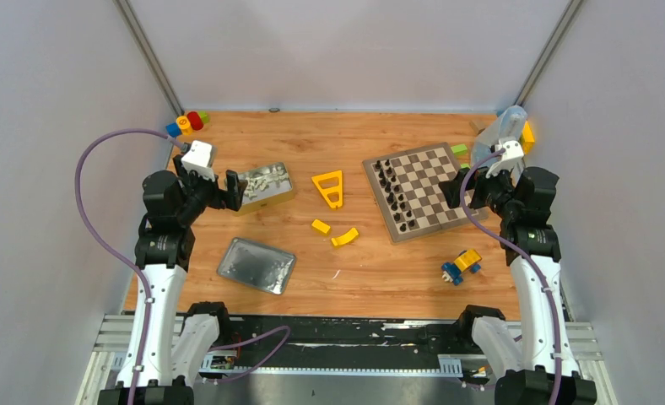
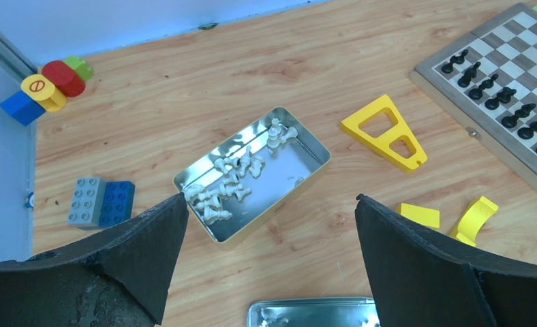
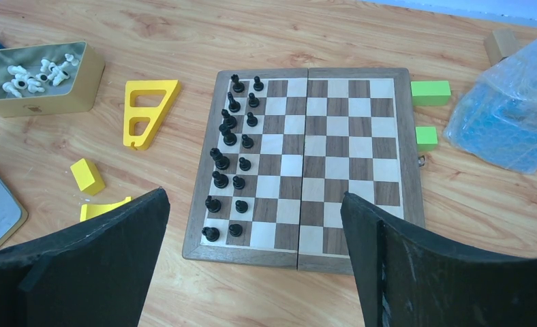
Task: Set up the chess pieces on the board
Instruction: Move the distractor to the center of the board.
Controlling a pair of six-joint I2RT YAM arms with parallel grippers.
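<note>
Chess pieces point(image 2: 233, 182), seemingly all white, are being kept in a tin point(image 2: 289, 170); left gripper point(image 2: 271, 199) and right gripper point(image 3: 253, 194) are being held wide open, empty, ready for picking.

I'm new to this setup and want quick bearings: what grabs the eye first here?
The wooden chessboard on the right of the table, black chess pieces in two rows along its left side, the other squares bare. Then the open metal tin left of centre, holding a heap of pale chess pieces, with yellow blocks between tin and board.
</note>
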